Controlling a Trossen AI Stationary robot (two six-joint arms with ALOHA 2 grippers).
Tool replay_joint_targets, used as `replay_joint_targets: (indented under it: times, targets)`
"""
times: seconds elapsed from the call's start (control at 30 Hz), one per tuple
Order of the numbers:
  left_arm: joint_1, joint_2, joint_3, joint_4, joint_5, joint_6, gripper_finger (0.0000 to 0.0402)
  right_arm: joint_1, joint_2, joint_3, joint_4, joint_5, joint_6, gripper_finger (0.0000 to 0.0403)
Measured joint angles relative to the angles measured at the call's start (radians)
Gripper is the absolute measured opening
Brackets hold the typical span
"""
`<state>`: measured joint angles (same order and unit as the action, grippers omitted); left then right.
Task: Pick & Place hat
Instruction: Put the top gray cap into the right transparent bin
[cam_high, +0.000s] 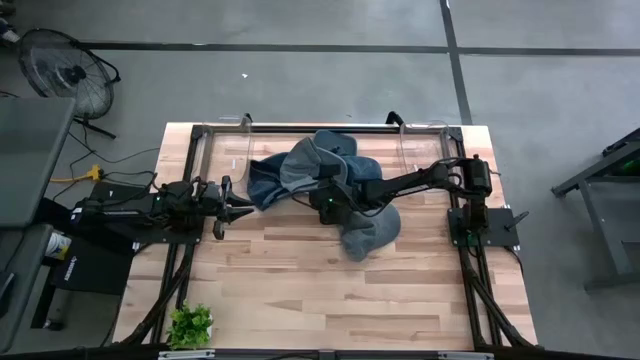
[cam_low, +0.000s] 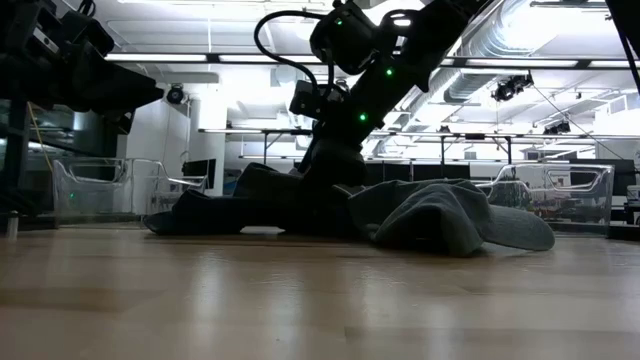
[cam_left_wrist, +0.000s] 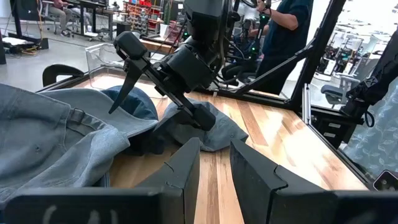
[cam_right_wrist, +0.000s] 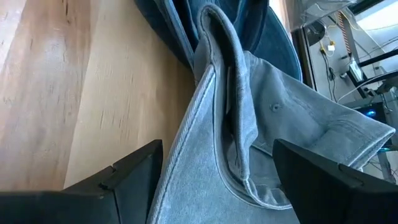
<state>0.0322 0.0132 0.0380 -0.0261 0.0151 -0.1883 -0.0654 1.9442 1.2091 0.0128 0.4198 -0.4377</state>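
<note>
Several denim hats lie heaped at the table's far middle (cam_high: 300, 165): a pale grey-blue cap (cam_right_wrist: 273, 118) on top, darker blue ones (cam_high: 265, 185) under it. Another grey-blue cap (cam_high: 370, 235) rests flat on the wood just nearer, and shows in the low view (cam_low: 450, 215). My right gripper (cam_right_wrist: 217, 146) is down at the heap's near side (cam_high: 325, 207), wide open. Its fingers stand on either side of a raised fold of the pale cap (cam_right_wrist: 224, 74). My left gripper (cam_left_wrist: 215, 146) waits left of the heap (cam_high: 228, 205), its fingers a narrow gap apart.
Clear plastic bins stand at the far edge (cam_high: 232, 140) (cam_high: 420, 140). A small green plant (cam_high: 190, 325) sits at the near left corner. Bare wood stretches across the near half (cam_high: 330, 300). A person (cam_left_wrist: 286, 31) stands beyond the table.
</note>
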Motion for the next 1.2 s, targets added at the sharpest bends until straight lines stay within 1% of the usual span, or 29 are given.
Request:
replay_joint_targets:
  times: [0.2,0.33,0.5,0.6,0.87,1.03,1.1,1.2]
  targets:
    - [0.000,0.000,0.000,0.000,0.000,0.000,0.0087,-0.001,0.000,0.000,-0.001,-0.003,0.002,0.0296]
    - [0.000,0.000,0.000,0.000,0.000,0.000,0.0087,0.000,0.000,0.000,-0.002,-0.003,0.055,0.0275]
    - [0.000,0.000,0.000,0.000,0.000,0.000,0.0087,0.000,0.000,0.000,-0.011,-0.005,0.165,0.0221]
    - [0.000,0.000,0.000,0.000,0.000,0.000,0.0087,0.000,0.000,0.000,-0.011,-0.006,0.189,0.0183]
    - [0.000,0.000,0.000,0.000,0.000,0.000,0.0087,0.004,-0.004,0.000,-0.012,-0.007,0.197,0.0085]
    - [0.000,0.000,0.000,0.000,0.000,0.000,0.0087,0.015,-0.023,0.000,-0.011,0.011,0.192,0.0017]
    - [0.000,0.000,0.000,0.000,0.000,0.000,0.0087,0.019,-0.034,0.000,-0.015,0.020,0.181,0.0011]
    - [0.000,0.000,0.000,0.000,0.000,0.000,0.0087,0.030,-0.052,0.000,-0.017,0.050,0.168,0.0020]
